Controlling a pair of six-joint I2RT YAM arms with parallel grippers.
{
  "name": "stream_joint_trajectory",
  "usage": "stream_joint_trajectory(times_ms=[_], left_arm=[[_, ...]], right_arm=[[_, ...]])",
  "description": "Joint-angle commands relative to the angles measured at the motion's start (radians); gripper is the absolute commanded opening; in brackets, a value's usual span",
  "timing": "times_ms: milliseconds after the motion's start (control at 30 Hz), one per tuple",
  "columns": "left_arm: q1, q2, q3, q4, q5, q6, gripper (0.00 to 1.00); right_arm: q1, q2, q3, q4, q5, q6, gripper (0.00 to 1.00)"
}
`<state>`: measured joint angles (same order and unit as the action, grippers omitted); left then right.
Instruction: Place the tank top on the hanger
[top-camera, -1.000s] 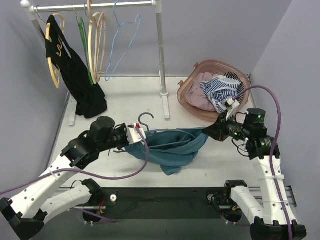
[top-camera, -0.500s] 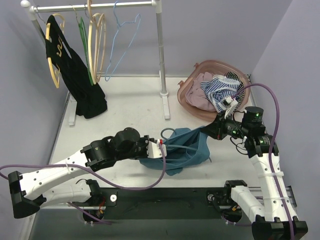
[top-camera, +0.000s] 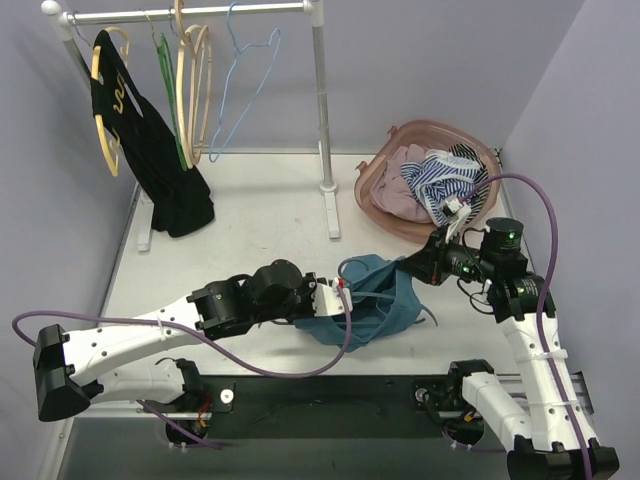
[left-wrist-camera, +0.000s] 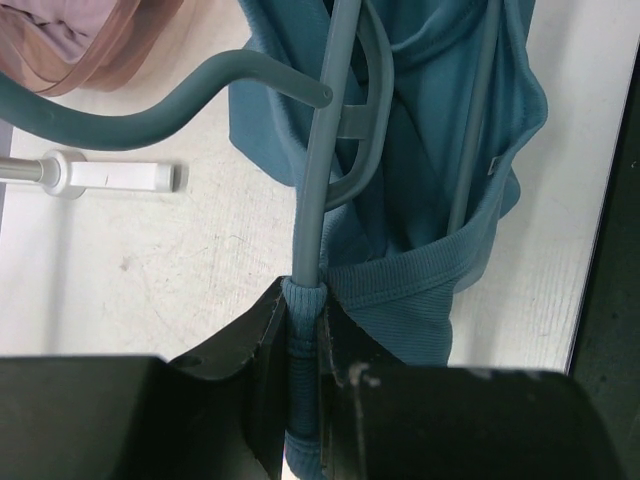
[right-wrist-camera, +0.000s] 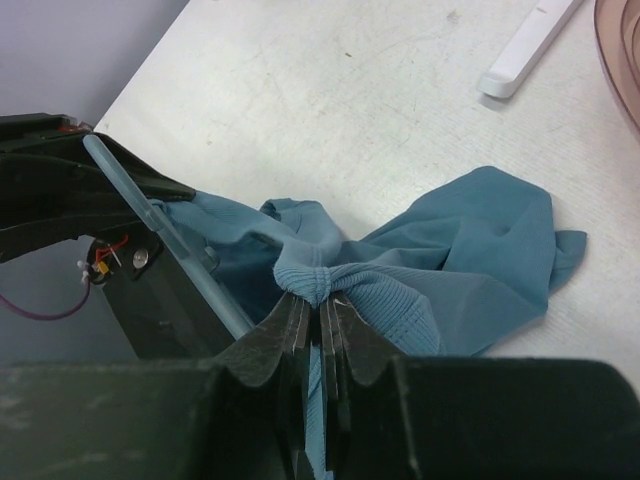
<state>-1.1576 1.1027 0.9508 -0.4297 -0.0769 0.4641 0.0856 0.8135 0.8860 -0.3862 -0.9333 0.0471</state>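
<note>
Change since a second ago: the left hand (top-camera: 340, 295) has travelled across the desk (top-camera: 250, 210) toward the pink basket (top-camera: 372, 182), carrying the hanger (top-camera: 352, 268) with it. The tank top (top-camera: 378, 300) was then stretched wide between the two hands. It is now a compact bundle, and the hook sits slightly nearer the basket than it did.

Our reading is that the hanger is being fed into the garment. The left wrist view shows one hanger arm and the lower bar running inside teal cloth. We cannot tell whether the far shoulder is seated.

Left hand: clenched on the hanger's arm, with a ribbed hem of the tank top gathered around the rod right at the fingers.

Right hand (top-camera: 415, 265): clamped on a bunched ribbed edge of the tank top, on the near side of the basket.

The tank top hangs above the desk just on the near side of the basket, toward the left arm. It spans between both hands and touches each. The hook pokes out on its basket-facing side.
</note>
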Motion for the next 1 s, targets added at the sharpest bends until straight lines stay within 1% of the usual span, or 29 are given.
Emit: stream_joint_trajectory(times_ms=[0, 33, 67, 100, 133, 200, 233, 267, 333, 400, 433, 467, 533, 567, 633, 833, 933, 967], left_arm=[[-0.011, -0.003, 0.052, 0.112, -0.012, -0.068, 0.0], [-0.011, -0.004, 0.052, 0.123, -0.015, -0.076, 0.0], [-0.011, -0.007, 0.054, 0.127, -0.017, -0.082, 0.0], [-0.011, -0.012, 0.052, 0.132, -0.024, -0.096, 0.0], [-0.011, -0.014, 0.055, 0.138, -0.029, -0.1, 0.0], [-0.011, -0.023, 0.059, 0.135, -0.035, -0.107, 0.0], [-0.011, -0.024, 0.065, 0.125, -0.044, -0.107, 0.0], [-0.011, -0.027, 0.071, 0.115, -0.047, -0.105, 0.0], [-0.011, -0.037, 0.083, 0.077, -0.06, -0.097, 0.0], [-0.011, -0.047, 0.112, 0.052, -0.063, -0.082, 0.0], [-0.011, -0.052, 0.127, 0.028, -0.069, -0.073, 0.0], [-0.013, -0.053, 0.153, 0.016, -0.072, -0.053, 0.0], [-0.011, -0.056, 0.189, -0.027, -0.075, -0.035, 0.0], [-0.011, -0.055, 0.228, -0.043, -0.077, -0.013, 0.0], [-0.011, -0.049, 0.262, -0.082, -0.069, 0.001, 0.0], [-0.016, -0.037, 0.4, -0.153, -0.041, 0.048, 0.0], [-0.025, -0.021, 0.469, -0.182, -0.031, 0.077, 0.0], [-0.027, -0.009, 0.489, -0.191, -0.027, 0.084, 0.0]], right_arm=[[0.023, -0.014, -0.032, 0.033, -0.03, 0.022, 0.0], [0.025, -0.017, -0.039, 0.029, -0.027, 0.022, 0.02], [0.029, -0.02, -0.048, 0.017, -0.015, 0.022, 0.06], [0.035, -0.027, -0.051, 0.007, -0.01, 0.017, 0.14], [0.039, -0.031, -0.055, -0.002, -0.007, 0.004, 0.28], [0.04, -0.046, -0.035, -0.034, 0.002, -0.013, 0.39], [0.039, -0.05, -0.022, -0.057, 0.001, -0.035, 0.47], [0.04, -0.054, -0.001, -0.071, 0.001, -0.038, 0.52], [0.04, -0.051, 0.085, -0.133, -0.01, -0.09, 0.61], [0.04, -0.037, 0.184, -0.193, -0.047, -0.174, 0.65], [0.04, -0.028, 0.214, -0.265, -0.062, -0.2, 0.66], [0.048, -0.008, 0.237, -0.307, -0.076, -0.269, 0.66], [0.075, 0.006, 0.289, -0.417, -0.087, -0.34, 0.67], [0.109, 0.013, 0.298, -0.449, -0.082, -0.402, 0.67], [0.144, 0.019, 0.312, -0.52, -0.067, -0.463, 0.67], [0.244, 0.081, 0.387, -0.614, -0.006, -0.61, 0.67], [0.269, 0.146, 0.479, -0.661, 0.031, -0.682, 0.67], [0.276, 0.157, 0.54, -0.674, 0.034, -0.699, 0.66]])
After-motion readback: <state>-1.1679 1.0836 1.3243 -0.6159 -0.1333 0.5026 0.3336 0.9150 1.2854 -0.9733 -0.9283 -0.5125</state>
